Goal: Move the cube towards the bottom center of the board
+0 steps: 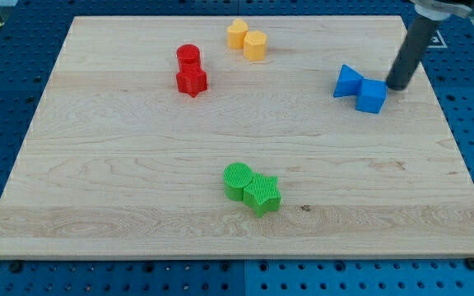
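Note:
A blue cube lies at the view's right on the wooden board, touching a blue triangular block on its upper left. My tip is at the end of the dark rod, just to the right of the blue cube, close to or touching its upper right side.
A red cylinder and a red star block lie at the upper left of centre. Two yellow blocks sit near the top edge. A green cylinder and a green star block lie near the bottom centre.

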Controlling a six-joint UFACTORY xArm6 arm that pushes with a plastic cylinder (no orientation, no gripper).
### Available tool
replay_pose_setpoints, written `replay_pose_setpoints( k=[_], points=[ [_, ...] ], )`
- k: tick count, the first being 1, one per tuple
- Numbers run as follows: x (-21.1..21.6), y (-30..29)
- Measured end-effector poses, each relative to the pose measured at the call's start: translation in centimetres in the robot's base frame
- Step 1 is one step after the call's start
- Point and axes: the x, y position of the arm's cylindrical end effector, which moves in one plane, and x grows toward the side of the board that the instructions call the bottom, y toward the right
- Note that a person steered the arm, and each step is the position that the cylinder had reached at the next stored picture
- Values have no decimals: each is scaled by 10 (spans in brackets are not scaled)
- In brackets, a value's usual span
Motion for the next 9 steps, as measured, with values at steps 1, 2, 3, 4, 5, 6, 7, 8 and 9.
replay_pose_setpoints(
  k=[1,2,3,4,5,6,7,8,9],
  points=[
    [-7,-15],
    [15,-15],
    [39,-18],
    [42,-41],
    [45,-70],
    [70,-72],
    [93,-79],
    [115,-98],
    [147,-106]
  ],
)
